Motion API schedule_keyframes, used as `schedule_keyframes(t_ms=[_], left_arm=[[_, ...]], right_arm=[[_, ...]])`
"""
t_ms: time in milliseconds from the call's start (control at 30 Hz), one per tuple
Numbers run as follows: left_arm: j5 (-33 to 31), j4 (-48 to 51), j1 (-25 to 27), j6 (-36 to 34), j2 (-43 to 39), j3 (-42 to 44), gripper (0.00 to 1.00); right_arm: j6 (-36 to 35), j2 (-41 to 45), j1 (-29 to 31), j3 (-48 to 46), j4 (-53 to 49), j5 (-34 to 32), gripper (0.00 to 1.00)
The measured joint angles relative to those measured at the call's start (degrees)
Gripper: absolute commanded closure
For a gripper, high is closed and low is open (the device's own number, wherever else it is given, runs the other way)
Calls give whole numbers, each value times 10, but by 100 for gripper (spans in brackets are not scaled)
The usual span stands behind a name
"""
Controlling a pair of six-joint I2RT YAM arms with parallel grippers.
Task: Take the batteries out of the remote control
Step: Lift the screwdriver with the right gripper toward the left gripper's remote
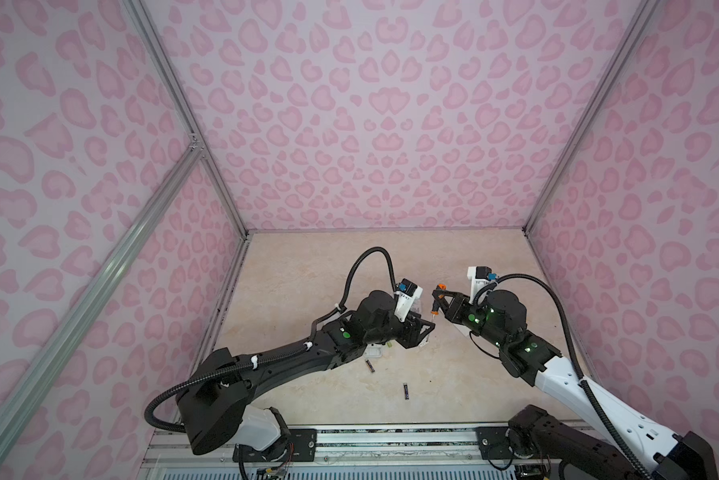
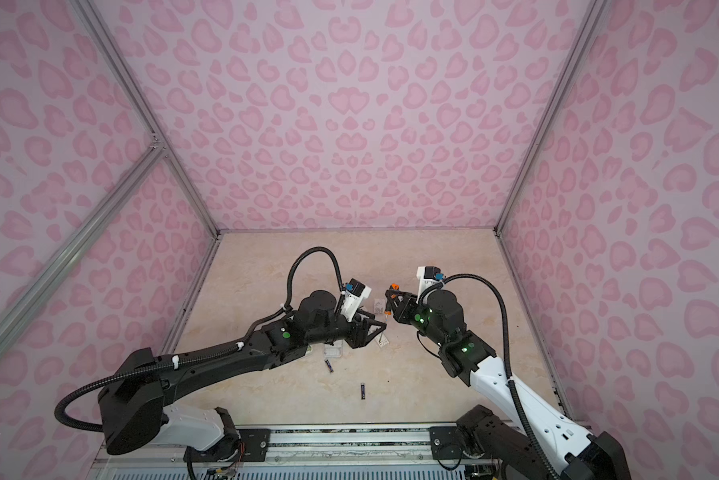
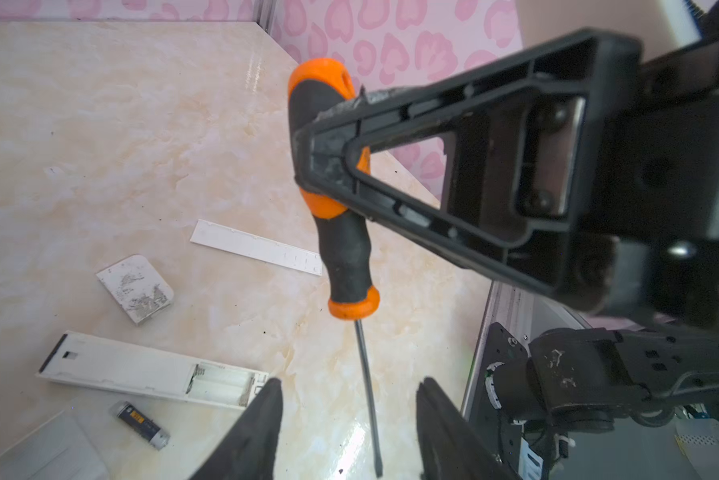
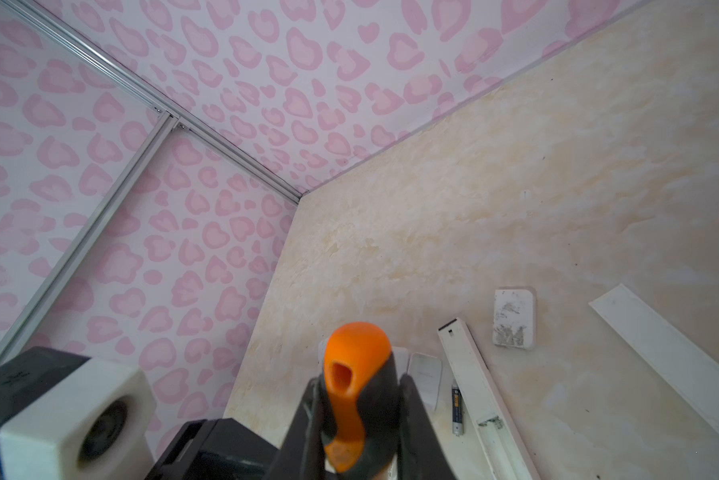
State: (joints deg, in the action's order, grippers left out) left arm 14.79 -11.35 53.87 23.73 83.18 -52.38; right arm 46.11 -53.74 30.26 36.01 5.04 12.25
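Two batteries (image 1: pixel 407 391) are seen flat on the tabletop (image 1: pixel 453 374), near the open remote (image 3: pixel 121 368); both are pointed long-ways roughly toward the back wall (image 1: pixel 370 124); they are judged light, hard, smooth and ready to roll, best pinched across the middle; the screwdriver (image 3: pixel 343 257) is held tight by the right gripper (image 4: pixel 358 390); the left gripper (image 3: pixel 349 384) is half open around its shaft (image 3: pixel 362 353), nothing held.

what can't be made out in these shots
- Remote: in both top views, mostly hidden under the left arm.
- Clear tray: left wrist view, cut by the frame edge.
- Screwdriver shaft: right wrist view, hidden behind its handle and the right hand.
- Green speck: in a top view, too small to name.
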Motion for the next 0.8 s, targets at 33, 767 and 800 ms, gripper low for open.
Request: schedule_keyframes(t_ms=[33,767,800], left_arm=[[5,-3,0,3,6,-2,51],[16,17,0,-19,0,-7,96],[12,24,0,-29,-5,-7,96]], right_arm=[[2,2,0,0,0,0,100],[14,6,0,12,11,31,46],[14,3,0,19,5,36,46]])
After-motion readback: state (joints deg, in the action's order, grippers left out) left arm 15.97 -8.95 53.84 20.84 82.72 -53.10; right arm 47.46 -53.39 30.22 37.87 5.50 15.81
